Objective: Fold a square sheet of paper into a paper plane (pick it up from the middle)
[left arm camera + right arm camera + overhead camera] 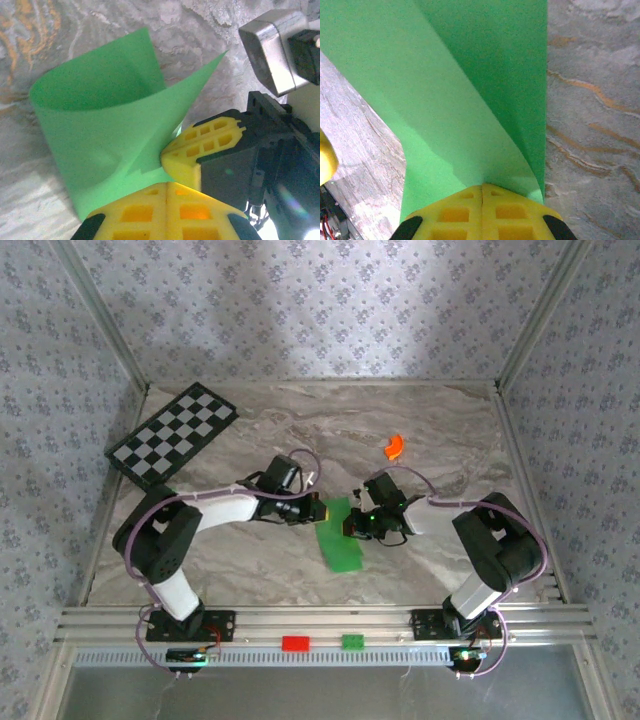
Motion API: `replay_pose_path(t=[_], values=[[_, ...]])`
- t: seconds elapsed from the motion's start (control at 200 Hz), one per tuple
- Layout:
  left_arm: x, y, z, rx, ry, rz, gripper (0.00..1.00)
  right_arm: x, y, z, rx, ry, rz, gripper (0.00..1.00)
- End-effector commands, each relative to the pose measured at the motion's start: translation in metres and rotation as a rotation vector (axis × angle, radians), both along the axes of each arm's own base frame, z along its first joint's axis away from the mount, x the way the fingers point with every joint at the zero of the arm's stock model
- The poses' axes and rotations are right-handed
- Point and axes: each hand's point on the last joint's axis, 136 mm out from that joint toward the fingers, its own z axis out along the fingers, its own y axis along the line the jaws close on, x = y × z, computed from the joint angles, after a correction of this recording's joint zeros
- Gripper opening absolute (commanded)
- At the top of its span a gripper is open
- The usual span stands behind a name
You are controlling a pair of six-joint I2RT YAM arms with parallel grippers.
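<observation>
The square sheet of paper [338,538] is bright green and sits mid-table, bent over on itself in a loose curl [100,115]. My left gripper [314,510] is shut on its near edge, yellow fingertips [150,200] pressed together with the paper running in at their tip. My right gripper [353,524] is shut on the sheet from the opposite side; two layers of the sheet [470,100] meet at its closed fingertips [510,210]. The right gripper's yellow fingers [200,145] are a few centimetres from the left ones. The paper plane is not yet folded.
A black-and-white checkered board [172,435] lies at the back left. A small orange curved piece [394,446] lies at the back right. A red block [295,643] and a tiny green block [353,642] sit on the front rail. Patterned walls enclose the marble table [430,420].
</observation>
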Motion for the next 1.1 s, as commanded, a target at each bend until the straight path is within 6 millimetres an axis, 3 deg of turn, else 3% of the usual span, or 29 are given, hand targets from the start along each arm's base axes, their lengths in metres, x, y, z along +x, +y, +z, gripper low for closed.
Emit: replay_pose_path(t=[0.0, 0.17, 0.335, 0.445, 0.64, 0.765, 0.925, 1.099], values=[[-0.006, 0.002, -0.021, 0.024, 0.059, -0.034, 0.0, -0.051, -0.058, -0.062, -0.292, 0.2, -0.047, 0.0], [-0.008, 0.02, -0.055, 0.103, 0.088, -0.005, 0.0, -0.053, -0.059, -0.064, -0.297, 0.202, -0.052, 0.0], [-0.024, 0.05, -0.087, 0.2, 0.126, 0.004, 0.0, -0.055, -0.06, -0.064, -0.298, 0.201, -0.053, 0.0], [-0.019, 0.047, -0.076, 0.138, 0.132, 0.015, 0.0, -0.055, -0.061, -0.065, -0.3, 0.201, -0.057, 0.0], [0.006, 0.024, -0.027, 0.036, 0.062, -0.011, 0.0, -0.055, -0.062, -0.065, -0.306, 0.203, -0.061, 0.0], [0.013, 0.015, -0.014, -0.001, 0.038, -0.033, 0.0, -0.055, -0.061, -0.065, -0.302, 0.205, -0.06, 0.0], [0.017, 0.01, -0.02, -0.001, 0.048, -0.055, 0.0, -0.054, -0.059, -0.064, -0.297, 0.203, -0.061, 0.0], [0.014, 0.018, -0.048, 0.051, 0.082, -0.048, 0.0, -0.053, -0.059, -0.063, -0.297, 0.203, -0.062, 0.0]])
